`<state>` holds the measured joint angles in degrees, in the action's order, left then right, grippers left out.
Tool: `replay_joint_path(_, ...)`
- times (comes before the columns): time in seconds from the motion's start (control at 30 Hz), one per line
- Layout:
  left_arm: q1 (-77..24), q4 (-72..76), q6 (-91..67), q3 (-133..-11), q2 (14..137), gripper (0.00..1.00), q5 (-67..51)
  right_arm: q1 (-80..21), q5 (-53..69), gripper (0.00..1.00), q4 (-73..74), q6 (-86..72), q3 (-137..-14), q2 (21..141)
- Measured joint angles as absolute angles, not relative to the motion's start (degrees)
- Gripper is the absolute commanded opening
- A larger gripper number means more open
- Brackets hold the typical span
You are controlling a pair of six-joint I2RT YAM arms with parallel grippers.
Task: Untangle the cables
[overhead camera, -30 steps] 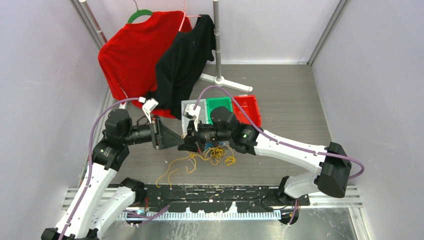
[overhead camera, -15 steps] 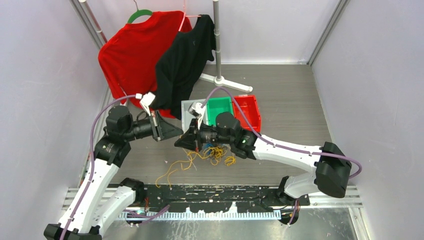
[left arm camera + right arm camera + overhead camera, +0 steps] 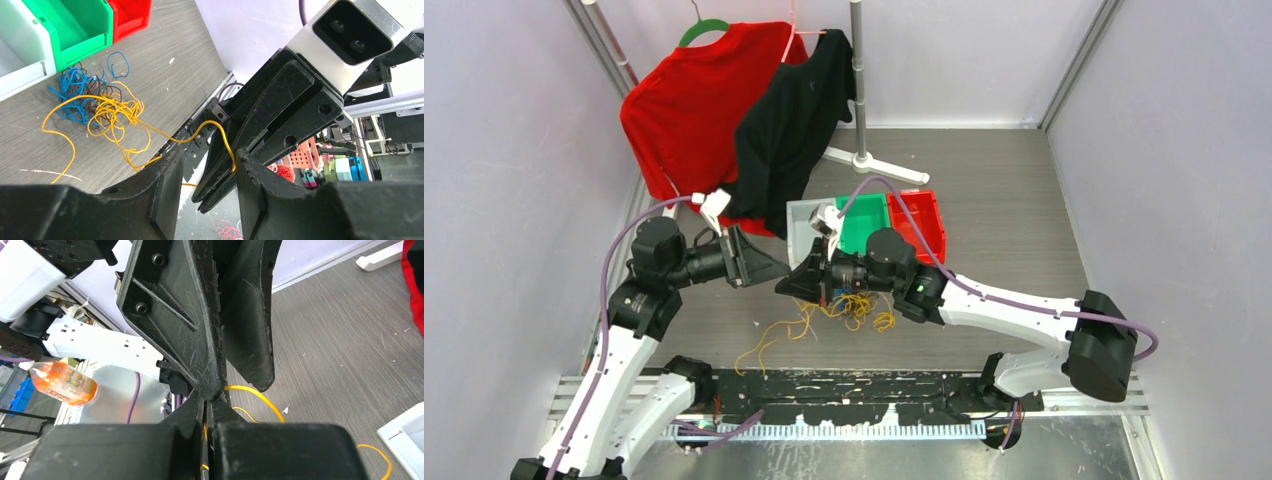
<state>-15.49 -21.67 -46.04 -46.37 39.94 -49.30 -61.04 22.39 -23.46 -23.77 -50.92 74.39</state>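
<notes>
The cables (image 3: 856,305) lie tangled on the grey table in front of the bins. In the left wrist view the blue bunch (image 3: 75,92), a brown strand (image 3: 107,92) and the yellow-orange loops (image 3: 112,112) overlap. My right gripper (image 3: 792,283) is shut on a yellow cable (image 3: 225,142) and holds it above the table; the strand shows pinched between its fingers (image 3: 206,410). My left gripper (image 3: 774,270) is open, and its fingers (image 3: 165,175) stand on either side of the right gripper's tips (image 3: 202,197) without gripping the strand.
A white bin (image 3: 802,215), a green bin (image 3: 864,212) and a red bin (image 3: 921,215) stand just behind the cables. A rack with a red shirt (image 3: 684,110) and a black shirt (image 3: 794,120) stands at the back left. Loose yellow strands (image 3: 759,350) trail towards the near rail.
The left gripper stayed beside the right gripper, shifting only slightly. The right arm shifted slightly right, still holding the yellow cable.
</notes>
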Motion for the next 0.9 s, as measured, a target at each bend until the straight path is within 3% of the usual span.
replay_joint_path(0.23, -15.4, -21.4, -48.6, -46.2, 41.9, 0.38, -50.2, -61.0, 23.2, 0.02, -21.1, -23.5, -52.1, 75.5)
replay_joint_path(0.4, -14.9, -20.7, -49.6, -45.5, 42.1, 0.11, -50.0, -61.5, 23.2, 0.03, -20.8, -23.6, -53.2, 77.9)
replay_joint_path(0.5, -14.9, -20.4, -49.5, -45.1, 42.1, 0.00, -49.5, -61.8, 22.5, 0.11, -21.3, -24.0, -53.2, 78.7)
replay_joint_path(0.73, -14.8, -18.2, -49.7, -47.8, 43.1, 0.00, -49.3, -61.8, 19.6, 0.30, -27.0, -26.4, -51.1, 78.3)
replay_joint_path(0.9, -14.8, -15.6, -50.6, -51.8, 43.5, 0.00, -49.8, -61.8, 17.6, 0.33, -31.7, -29.2, -46.6, 77.6)
